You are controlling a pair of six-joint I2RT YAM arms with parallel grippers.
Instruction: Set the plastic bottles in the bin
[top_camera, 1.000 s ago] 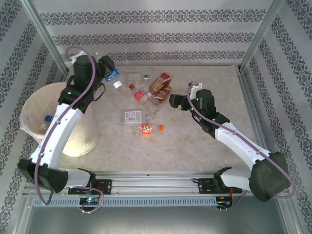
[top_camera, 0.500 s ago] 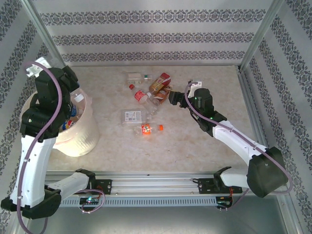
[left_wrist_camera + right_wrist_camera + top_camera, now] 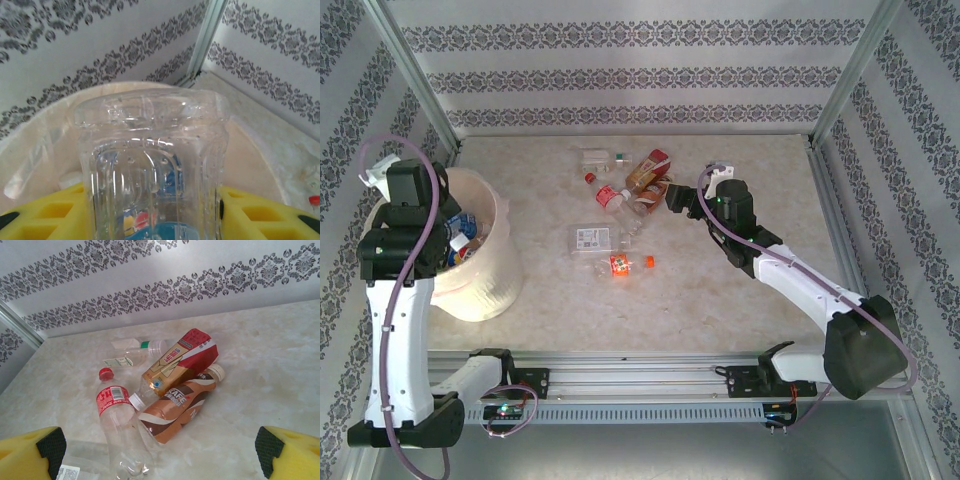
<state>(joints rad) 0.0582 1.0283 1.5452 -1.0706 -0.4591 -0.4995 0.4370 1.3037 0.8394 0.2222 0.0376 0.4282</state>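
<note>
My left gripper (image 3: 150, 212) is shut on a clear bottle (image 3: 150, 145) with a blue label, its yellow fingers (image 3: 45, 212) pressed to both sides. In the top view this gripper (image 3: 448, 232) hangs over the mouth of the cream bin (image 3: 490, 285), which holds several bottles. My right gripper (image 3: 676, 201) stands open just right of a bottle pile. In front of it lie a brown coffee bottle (image 3: 177, 402), an amber bottle with a red label (image 3: 175, 362), a red-capped clear bottle (image 3: 117, 425) and a green-capped clear bottle (image 3: 135, 347).
A flat clear bottle (image 3: 595, 238) and an orange-labelled bottle (image 3: 620, 264) with an orange cap (image 3: 649, 263) lie mid-table. Patterned walls and metal posts (image 3: 845, 70) enclose the table. The bin's rim (image 3: 35, 120) curves behind the held bottle.
My left arm swung from the table's back left to over the bin, carrying the clear bottle. My right gripper edged a little toward the bottle pile.
</note>
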